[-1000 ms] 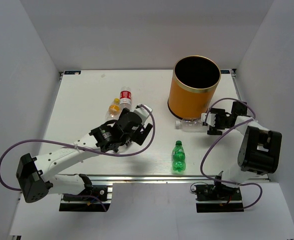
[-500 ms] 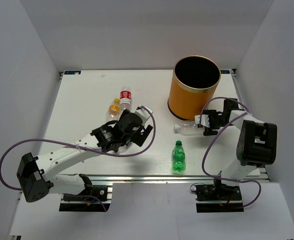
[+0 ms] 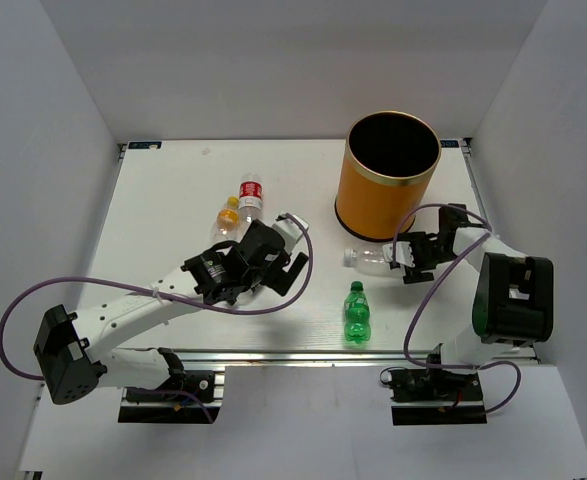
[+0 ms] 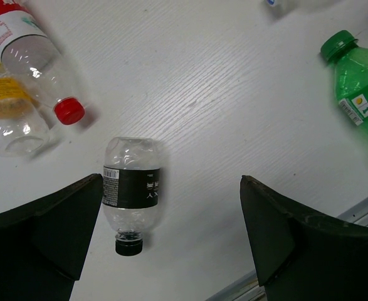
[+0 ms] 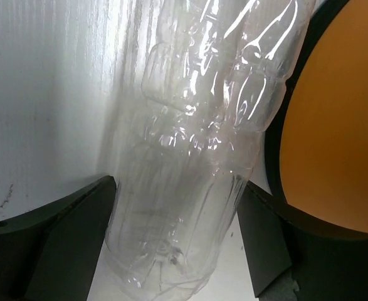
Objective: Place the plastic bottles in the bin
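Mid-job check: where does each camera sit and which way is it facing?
Top external: fixed above and behind, looking down at the white table and tall orange cylindrical bin; left arm and right arm show.
Left wrist: on the left arm, facing down at a clear plastic bottle with black label; its open dark fingers frame it.
Right wrist: on the right arm, close on a clear crinkled plastic bottle between its fingers, beside the bin.
Shared: top and left wrist both show the green plastic bottle.

Bright, even light w/ soft shadows; pics sharp.
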Controlling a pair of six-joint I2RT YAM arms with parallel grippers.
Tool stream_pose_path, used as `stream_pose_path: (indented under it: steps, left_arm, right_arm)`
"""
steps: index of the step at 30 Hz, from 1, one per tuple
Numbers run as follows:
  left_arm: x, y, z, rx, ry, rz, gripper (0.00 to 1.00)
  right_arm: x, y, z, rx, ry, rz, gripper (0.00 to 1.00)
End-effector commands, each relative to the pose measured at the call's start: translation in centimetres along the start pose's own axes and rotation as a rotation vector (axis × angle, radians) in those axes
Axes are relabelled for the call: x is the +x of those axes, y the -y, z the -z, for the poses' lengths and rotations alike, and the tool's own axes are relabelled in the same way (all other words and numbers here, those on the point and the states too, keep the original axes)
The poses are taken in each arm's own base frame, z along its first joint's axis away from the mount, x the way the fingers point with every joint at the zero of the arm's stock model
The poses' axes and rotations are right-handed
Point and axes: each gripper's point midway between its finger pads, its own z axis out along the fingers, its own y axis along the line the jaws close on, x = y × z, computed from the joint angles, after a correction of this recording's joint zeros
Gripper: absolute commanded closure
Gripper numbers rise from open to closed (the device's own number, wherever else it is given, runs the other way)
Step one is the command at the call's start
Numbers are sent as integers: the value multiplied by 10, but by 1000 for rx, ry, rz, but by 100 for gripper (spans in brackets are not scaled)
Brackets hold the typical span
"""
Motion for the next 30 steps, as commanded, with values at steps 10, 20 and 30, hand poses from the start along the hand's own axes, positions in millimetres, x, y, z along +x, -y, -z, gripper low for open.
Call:
stream_pose_path:
  steps: [10, 20, 30]
  left_arm:
    - [-9, 33, 5, 198, 71, -36, 0]
    - [-21, 85, 32, 527, 182, -81, 0]
    - [-17, 119, -5, 533, 64, -7, 0]
  right_arm:
    - [1, -55, -16, -249, -46, -255, 85]
    - [-111, -7, 84, 65, 169, -192, 94]
    - [-190, 100, 211, 618, 352, -297, 92]
